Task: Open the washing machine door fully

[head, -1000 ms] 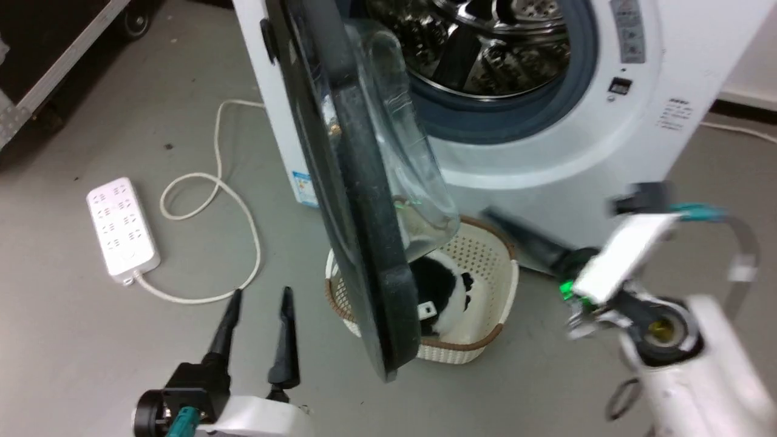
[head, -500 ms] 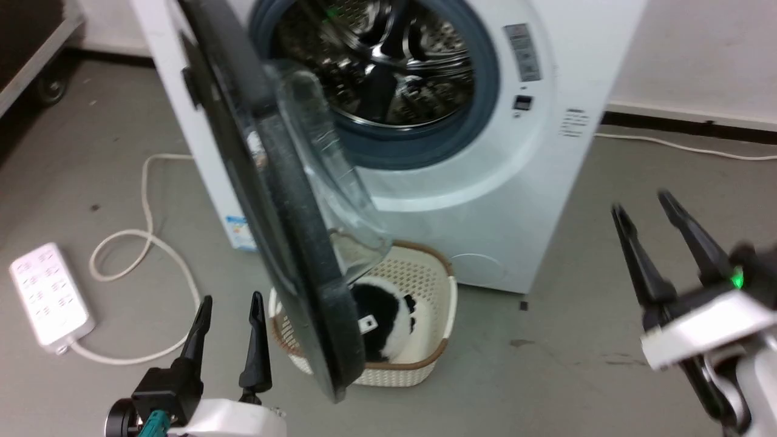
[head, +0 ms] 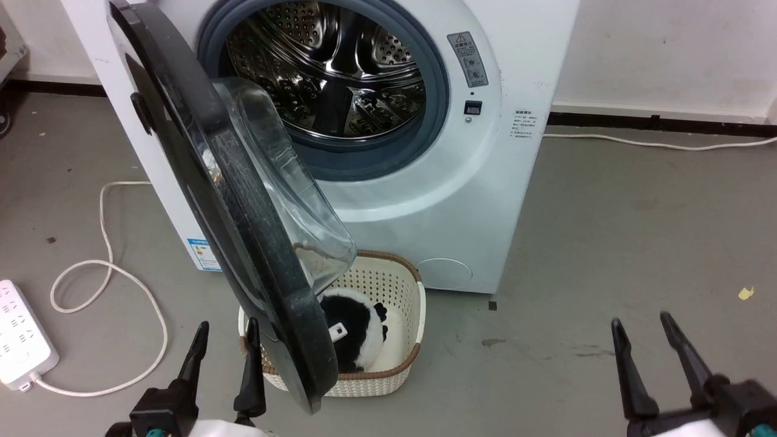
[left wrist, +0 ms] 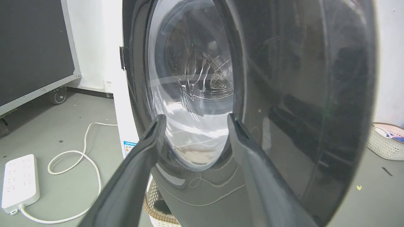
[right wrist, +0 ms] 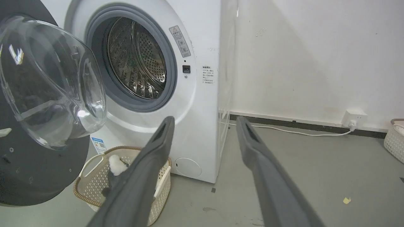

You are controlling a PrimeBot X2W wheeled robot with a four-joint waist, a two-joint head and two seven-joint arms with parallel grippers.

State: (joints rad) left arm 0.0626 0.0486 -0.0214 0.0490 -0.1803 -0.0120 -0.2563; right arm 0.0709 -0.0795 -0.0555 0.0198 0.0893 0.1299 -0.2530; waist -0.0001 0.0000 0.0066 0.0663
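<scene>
The washing machine [head: 479, 200] [right wrist: 195, 126] is a white front-loader with a grey rubber ring and a bare steel drum [head: 331, 73]. Its glossy black door [head: 243, 255] [left wrist: 300, 104] [right wrist: 28, 170] with a bulging clear glass bowl [head: 291, 206] stands swung out, edge-on toward me. My left gripper [head: 226, 331] [left wrist: 194, 121] is open just left of the door's lower rim, facing its outer face. My right gripper [head: 642, 325] [right wrist: 205, 123] is open low at the right, well away from the machine.
A cream perforated basket [head: 400, 358] [right wrist: 94, 167] with a black-and-white plush toy [head: 358, 328] sits on the floor under the door. A white power strip [head: 21, 340] [left wrist: 19, 183] and cord [head: 103, 273] lie at left. Bare grey floor [head: 637, 243] spreads to the right.
The head camera has tilted up and shifted, so more of the machine front shows now. My right arm has dropped back from near the machine to the lower right. The left gripper keeps its place.
</scene>
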